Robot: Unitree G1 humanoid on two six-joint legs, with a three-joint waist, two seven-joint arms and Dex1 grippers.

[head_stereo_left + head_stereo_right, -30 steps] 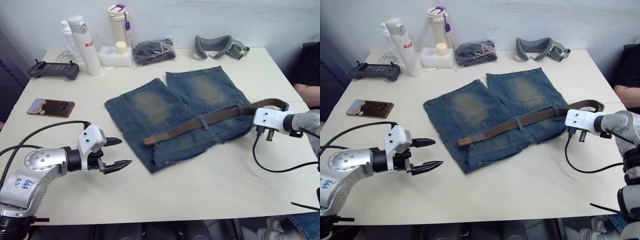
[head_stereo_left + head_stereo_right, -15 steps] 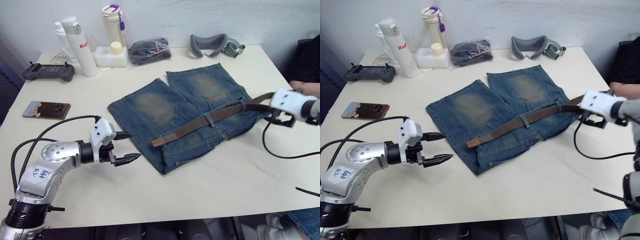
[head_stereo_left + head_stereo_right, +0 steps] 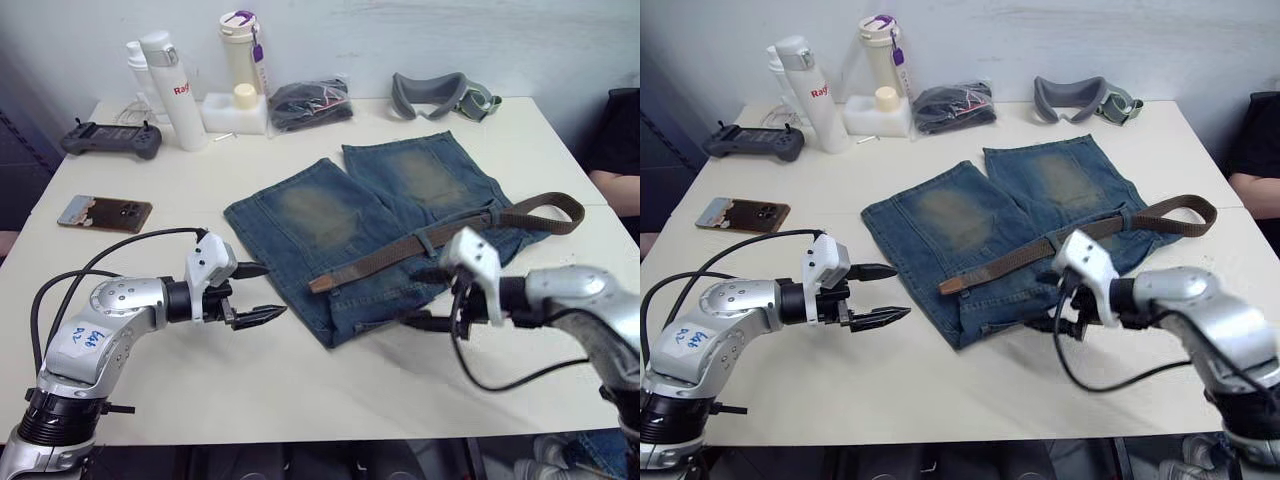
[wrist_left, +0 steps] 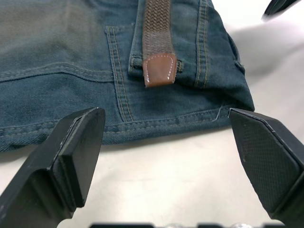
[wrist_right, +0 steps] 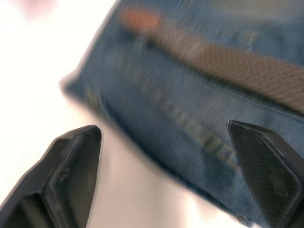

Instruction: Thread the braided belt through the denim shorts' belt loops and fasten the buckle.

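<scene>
Both hands (image 3: 257, 293) (image 3: 1048, 300) open, pointing inward.

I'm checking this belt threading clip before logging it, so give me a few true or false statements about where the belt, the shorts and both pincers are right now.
1. The braided belt lies across the denim shorts. True.
2. The left pincer is shut on the belt's leather tip. False: it is open and empty, short of the tip.
3. The right pincer is open near the shorts' waist edge. True.
4. The belt's far end hangs off the table. False: it curls in a loop on the tabletop beside the shorts.
5. A phone lies on the shorts. False: it lies on the table, apart from them.
</scene>
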